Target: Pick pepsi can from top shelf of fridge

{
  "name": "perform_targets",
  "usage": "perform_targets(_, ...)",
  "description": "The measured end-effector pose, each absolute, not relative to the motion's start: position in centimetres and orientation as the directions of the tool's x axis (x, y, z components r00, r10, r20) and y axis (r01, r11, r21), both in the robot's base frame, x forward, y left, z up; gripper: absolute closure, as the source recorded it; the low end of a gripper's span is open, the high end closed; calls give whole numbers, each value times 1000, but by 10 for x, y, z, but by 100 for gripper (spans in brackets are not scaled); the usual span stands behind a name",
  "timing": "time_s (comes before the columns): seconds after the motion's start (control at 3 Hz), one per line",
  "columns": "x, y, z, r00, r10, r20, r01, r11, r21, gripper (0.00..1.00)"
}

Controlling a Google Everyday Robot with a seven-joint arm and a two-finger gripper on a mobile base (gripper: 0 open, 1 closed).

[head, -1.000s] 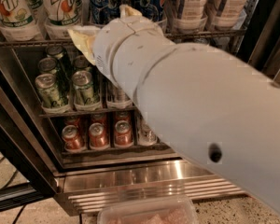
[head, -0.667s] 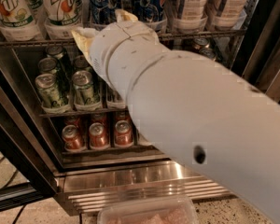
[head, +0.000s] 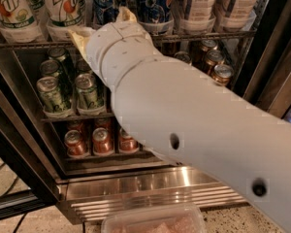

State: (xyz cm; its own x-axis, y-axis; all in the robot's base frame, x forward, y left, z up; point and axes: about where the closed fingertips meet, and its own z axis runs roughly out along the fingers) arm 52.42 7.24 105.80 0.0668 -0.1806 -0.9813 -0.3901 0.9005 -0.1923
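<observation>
Two tall blue pepsi cans stand side by side on the top shelf (head: 208,34) of the fridge (head: 150,186), one at the left (head: 106,1) and one at the right (head: 155,4). My gripper (head: 103,25) is at the shelf's front rail, just below and in front of the left can. Its tan fingertips (head: 125,15) stand apart, open, with nothing between them. My white arm crosses the view from the lower right and hides the middle of the lower racks.
White-and-green 7up bottles (head: 12,8) stand left of the cans and pale cups (head: 199,1) stand to the right. Green cans (head: 51,93), bronze cans (head: 223,74) and red cans (head: 102,140) fill lower racks. A plastic tub (head: 153,222) lies on the floor.
My arm has moved left and further in toward the top shelf, so the gripper is now closer under the left pepsi can.
</observation>
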Motion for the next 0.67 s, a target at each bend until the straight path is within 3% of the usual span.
perform_targets(0.67, 543, 72, 1057, 82, -183, -980, -344, 917, -200, 36)
